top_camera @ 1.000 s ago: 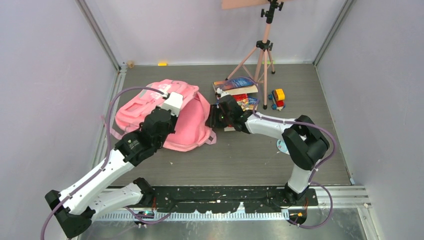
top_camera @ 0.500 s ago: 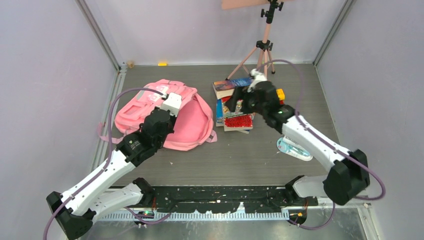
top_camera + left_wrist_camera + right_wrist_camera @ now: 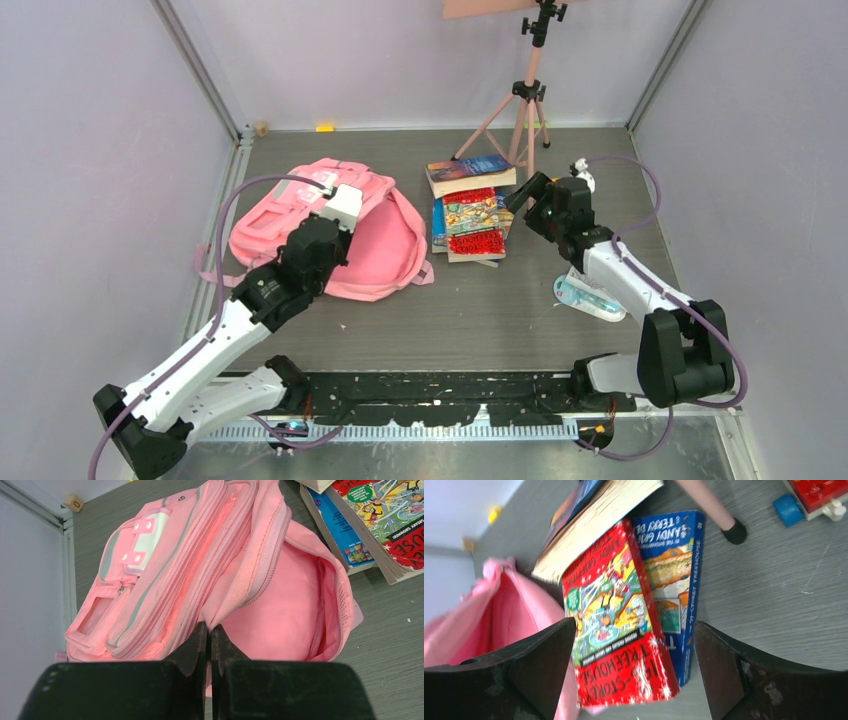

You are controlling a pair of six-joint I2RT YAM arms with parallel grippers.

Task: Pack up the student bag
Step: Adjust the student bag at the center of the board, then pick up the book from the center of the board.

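My left jaws are pinched tight on the opening edge of the pink student bag point(image 3: 265, 225), lying unzipped at ten o'clock on the table point(image 3: 480, 310). My right jaws gape wide beside the books point(image 3: 470, 215) at twelve o'clock.

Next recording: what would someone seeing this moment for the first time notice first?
The big pink student bag lies left of centre on the table, its main compartment gaping open, with the left gripper shut on the edge of the opening. Just right of it sits a colourful stack of books, and the right gripper hovers wide open to the right of them.
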